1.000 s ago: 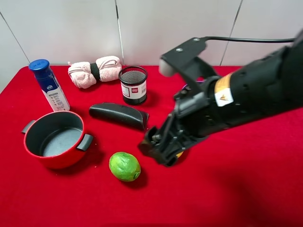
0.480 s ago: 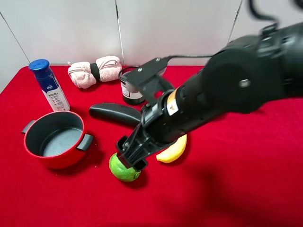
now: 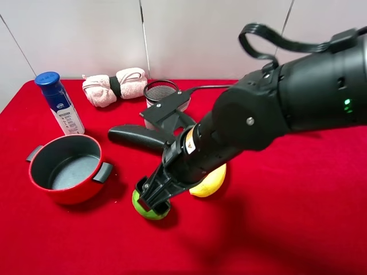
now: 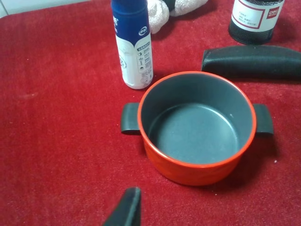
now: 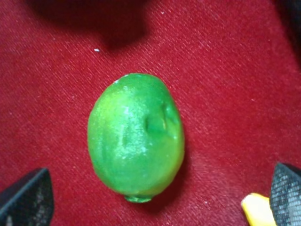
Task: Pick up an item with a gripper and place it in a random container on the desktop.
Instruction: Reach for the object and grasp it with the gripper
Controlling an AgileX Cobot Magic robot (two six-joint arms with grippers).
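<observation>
The step in hand is the pick: the right claw (image 5: 156,195) is open and hangs over the lime (image 5: 136,136), which lies on the red tabletop (image 3: 298,217) between the two fingertips (image 5: 26,197), neither of them touching it as far as the wrist view shows. From the high view the lime (image 3: 146,211) sits just to the right of the pot (image 3: 66,169), with the banana (image 3: 209,180) close on its other side. Nothing is lifted yet, so the task is at its start. Next, I judge, the claw must sink a little, close across the lime's narrower width and keep clear of the banana, since glossy round skin may slip from a shallow pinch. Then a container must be picked; the pot shows now, and the arm does not hide it. Of the left claw (image 4: 126,209) only one finger shows beside the pot, so I cannot tell how it stands.
</observation>
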